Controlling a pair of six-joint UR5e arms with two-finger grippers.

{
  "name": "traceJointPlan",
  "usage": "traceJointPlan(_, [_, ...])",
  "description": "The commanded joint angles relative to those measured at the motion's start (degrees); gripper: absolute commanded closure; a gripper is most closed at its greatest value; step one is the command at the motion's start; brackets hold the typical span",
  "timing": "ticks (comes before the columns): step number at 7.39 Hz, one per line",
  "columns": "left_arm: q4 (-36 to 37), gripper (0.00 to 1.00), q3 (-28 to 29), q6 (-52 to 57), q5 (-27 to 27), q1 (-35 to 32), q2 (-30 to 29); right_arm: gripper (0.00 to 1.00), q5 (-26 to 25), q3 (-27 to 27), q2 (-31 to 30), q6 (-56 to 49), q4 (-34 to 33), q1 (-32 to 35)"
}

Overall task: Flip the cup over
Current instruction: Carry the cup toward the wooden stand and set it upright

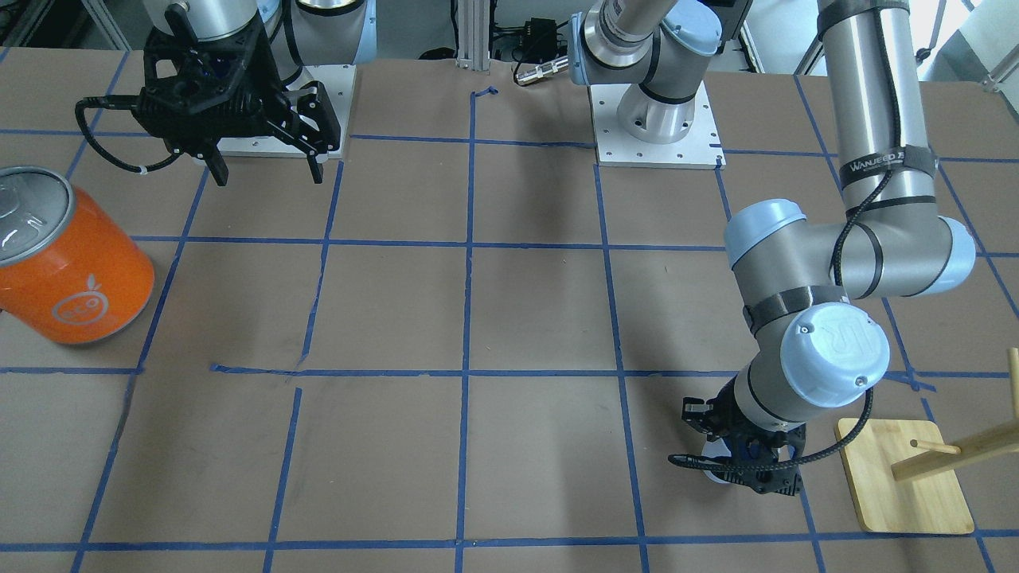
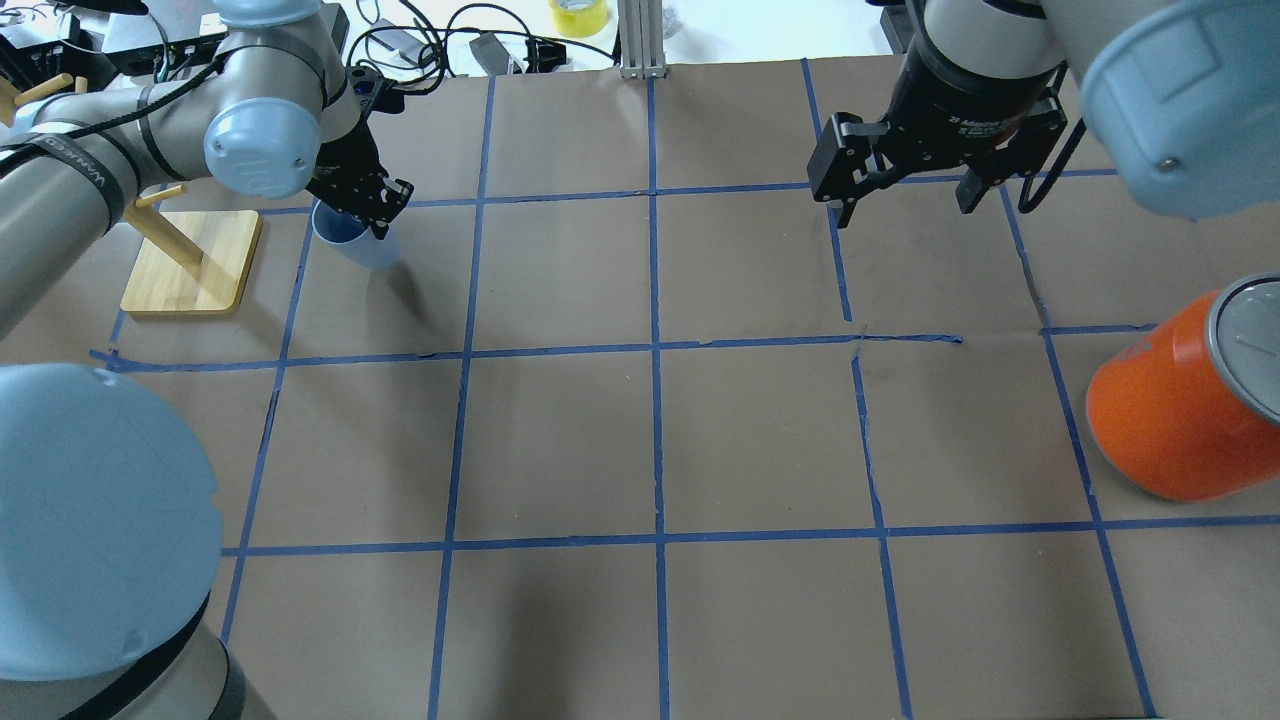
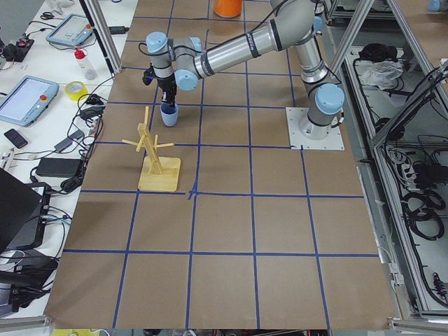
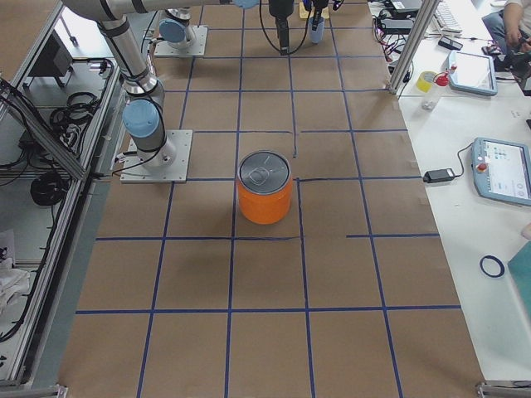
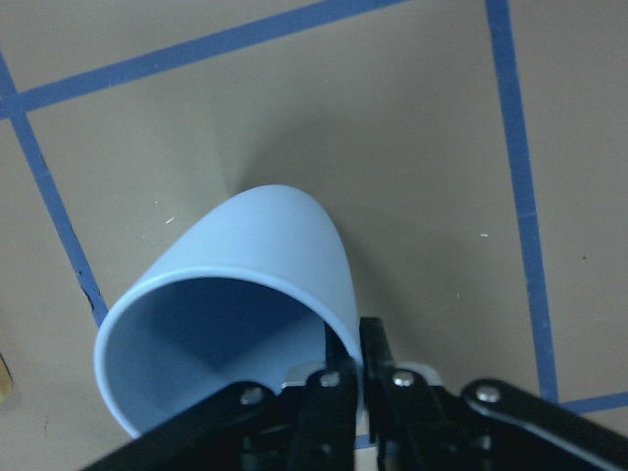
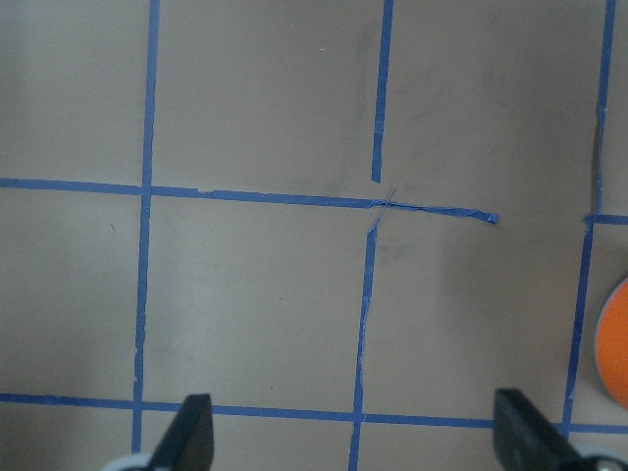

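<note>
The pale blue cup (image 5: 235,294) is upright, its open mouth toward the left wrist camera. My left gripper (image 5: 348,368) is shut on its rim wall, one finger inside and one outside. In the overhead view the cup (image 2: 362,246) sits under the left gripper (image 2: 372,212) at the far left, next to the wooden stand. It also shows in the front view (image 1: 719,471) and the left side view (image 3: 169,115). My right gripper (image 2: 898,190) is open and empty, hanging above the table at the far right; its fingertips (image 6: 191,432) show in the right wrist view.
A large orange can (image 2: 1180,405) with a silver top stands at the right edge. A wooden peg stand (image 2: 190,262) on a square base is just left of the cup. Blue tape lines grid the brown table (image 2: 650,440).
</note>
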Motion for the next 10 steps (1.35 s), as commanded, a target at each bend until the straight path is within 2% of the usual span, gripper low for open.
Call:
traceJointPlan(1, [0.18, 0.93, -0.36, -0.25, -0.28, 0.0, -0.1, 0.0, -0.06, 0.0, 0.0, 0.09, -0.04, 0.0])
traceJointPlan(2, [0.18, 0.75, -0.36, 0.27, -0.19, -0.08, -0.1, 0.0, -0.06, 0.0, 0.0, 0.09, -0.04, 0.0])
traceJointPlan(3, [0.18, 0.38, -0.1, 0.36, -0.28, -0.09, -0.1, 0.0, -0.06, 0.0, -0.08, 0.09, -0.04, 0.0])
traceJointPlan(4, [0.18, 0.17, -0.19, 0.27, -0.19, -0.09, 0.42, 0.0, -0.06, 0.0, 0.0, 0.18, -0.04, 0.0])
traceJointPlan(6, [-0.52, 0.01, 1.91, -0.25, -0.02, -0.52, 4.18, 0.0, -0.06, 0.0, -0.08, 0.18, -0.04, 0.0])
traceJointPlan(8, [-6.11, 0.0, 2.36, -2.17, -0.1, -1.14, 9.71, 0.0, 0.55, 0.09, 0.0, -0.78, -0.04, 0.0])
traceJointPlan(10, [-13.23, 0.0, 3.76, -9.27, -1.42, -3.58, 16.48, 0.0, 0.99, 0.09, -0.08, -0.7, 0.66, 0.0])
